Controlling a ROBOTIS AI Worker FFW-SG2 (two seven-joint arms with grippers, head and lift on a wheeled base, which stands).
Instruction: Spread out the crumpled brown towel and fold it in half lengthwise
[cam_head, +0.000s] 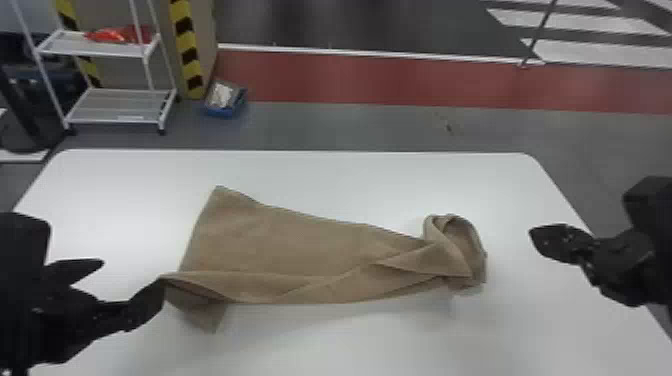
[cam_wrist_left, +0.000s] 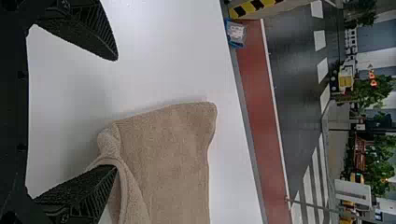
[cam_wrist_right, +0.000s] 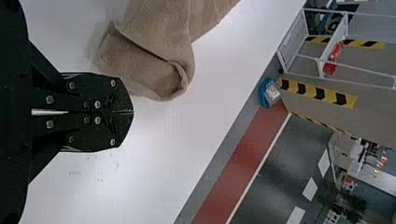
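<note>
Left wrist view: left gripper (cam_wrist_left: 115, 113) spread at brown towel (cam_wrist_left: 163, 149)

Its fingers stand apart, one touching the fold at the near-left corner; the right gripper (cam_wrist_right: 132, 112) has its own pressed together. The towel lies across the middle of the tabletop (cam_head: 325, 167), flatter toward the left edge, bunched toward the right. Likely light, soft and limp, it would sag from one hold; best pinch both corners of one long side, once the bunch is teased open.

1 towel (cam_head: 300, 245) on 1 table (cam_head: 350, 175)
</note>
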